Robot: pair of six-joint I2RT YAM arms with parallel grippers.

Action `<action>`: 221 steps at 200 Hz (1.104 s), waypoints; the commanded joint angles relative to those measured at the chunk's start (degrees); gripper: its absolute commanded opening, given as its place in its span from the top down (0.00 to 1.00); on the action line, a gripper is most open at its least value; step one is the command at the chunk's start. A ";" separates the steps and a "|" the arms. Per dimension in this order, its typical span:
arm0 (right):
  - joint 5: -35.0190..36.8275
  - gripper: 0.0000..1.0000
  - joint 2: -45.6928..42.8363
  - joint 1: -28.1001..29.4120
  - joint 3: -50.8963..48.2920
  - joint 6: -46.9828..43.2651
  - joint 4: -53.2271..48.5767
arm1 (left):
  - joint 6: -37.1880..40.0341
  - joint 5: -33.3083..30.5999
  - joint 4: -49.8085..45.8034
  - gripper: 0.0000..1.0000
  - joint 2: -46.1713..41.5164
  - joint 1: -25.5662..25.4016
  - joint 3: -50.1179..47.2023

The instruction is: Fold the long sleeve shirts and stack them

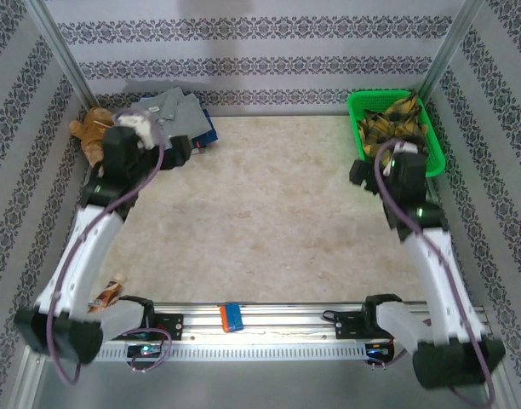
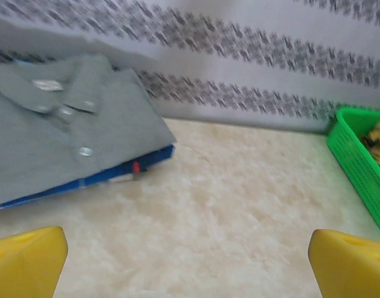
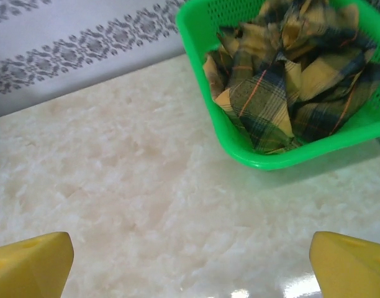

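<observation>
Both arms are the same build. Left arm [image 1: 77, 256] and right arm [image 1: 435, 264]: white shell links, black joint housings, chunky black base blocks at the near end. A thin purple cable [image 1: 157, 170] runs loose along the left arm and loops out at wrist and base, with a matching purple cable [image 1: 381, 166] on the right arm. Each arm has a small green light, the left one [image 1: 97, 189] and the right one [image 1: 420, 211]. Wrist bodies are black and boxy. Left gripper [image 2: 189, 264] has plain yellow fingertips [image 2: 25, 261], wedge-shaped and matte. Right gripper [image 3: 190, 264] has identical yellow fingertips [image 3: 28, 264]. Can't make out any markings or screws.
</observation>
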 commanded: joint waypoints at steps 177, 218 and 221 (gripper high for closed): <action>-5.83 0.93 63.44 -14.27 52.28 16.72 -10.68 | -10.41 6.15 -8.57 0.00 9.80 -17.02 4.09; -16.11 1.00 49.59 -13.02 47.23 23.93 3.29 | -14.09 10.37 -1.85 0.00 9.63 -9.41 -0.31; -16.90 1.00 48.77 -12.79 47.78 24.20 3.63 | -14.28 10.77 -1.37 0.00 9.82 -8.74 -0.41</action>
